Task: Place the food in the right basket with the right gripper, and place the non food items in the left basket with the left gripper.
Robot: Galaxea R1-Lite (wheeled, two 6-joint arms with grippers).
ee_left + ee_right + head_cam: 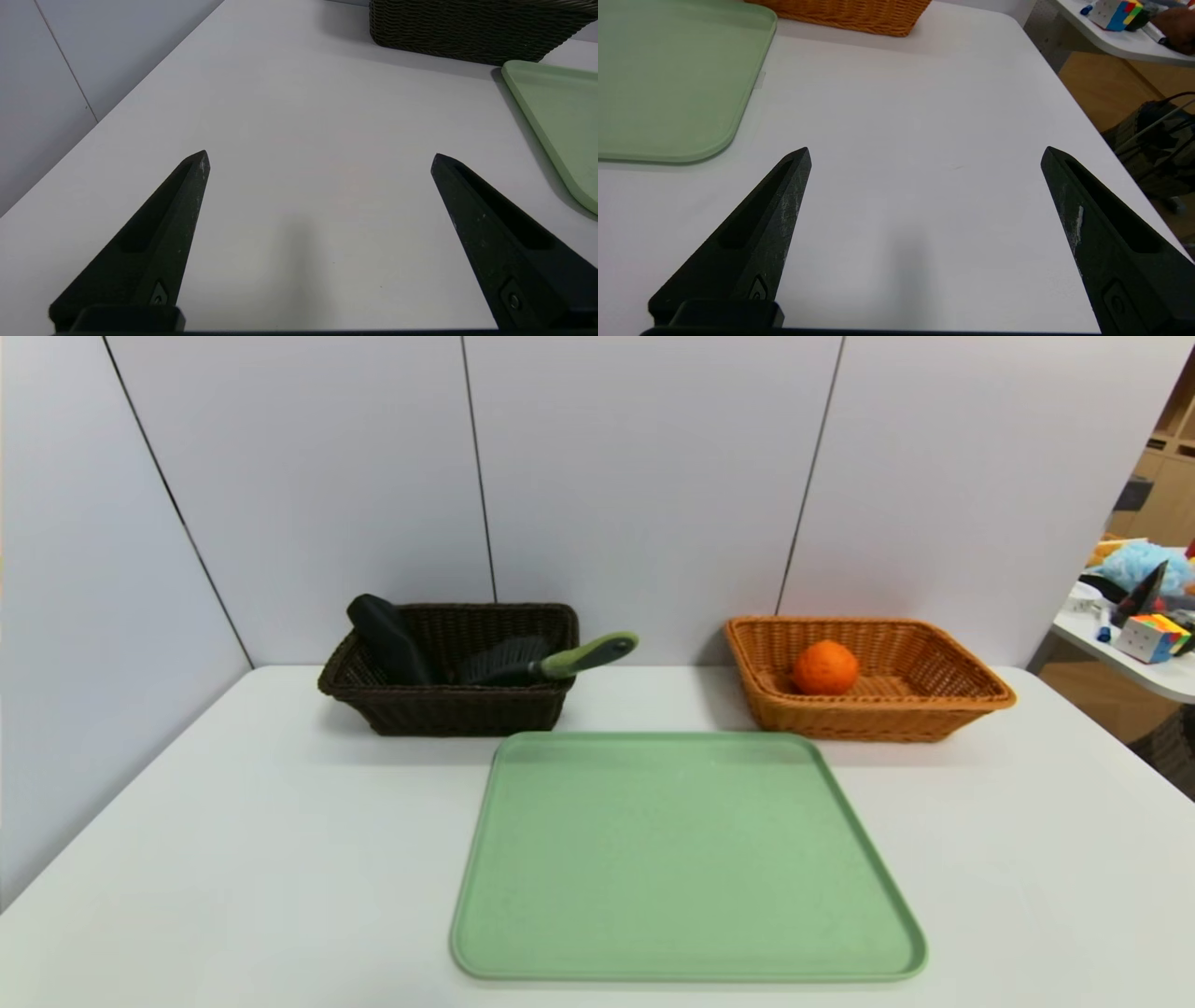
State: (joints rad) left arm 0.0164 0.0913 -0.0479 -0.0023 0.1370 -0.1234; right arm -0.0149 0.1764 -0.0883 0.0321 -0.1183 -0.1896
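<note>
White and matte, the desk [233,859] is filling the lower part of the head view, and pale grey wall panels [644,476] are closing it in at the left and the back; at the far right a second table [1134,663] is carrying a coloured puzzle cube [1154,637] and other clutter too small to name. Neither arm is showing in the head view. In the left wrist view the left gripper [320,158] is hovering over bare desk with its fingers spread wide and holding nothing, and most of the left basket's front side is showing there. That dark brown left basket [448,709] is sitting at the back left, holding the black case [387,637], which is leaning against its left end, and the brush [523,663], whose green handle is sticking out over the right rim. A green tray [681,859] is lying between and in front of the baskets. The light orange right basket [934,705] is sitting at the back right with the orange fruit [825,667] resting inside it. In the right wrist view the right gripper [924,156] is hanging over bare desk beside the tray, fingers wide apart and holding nothing.
</note>
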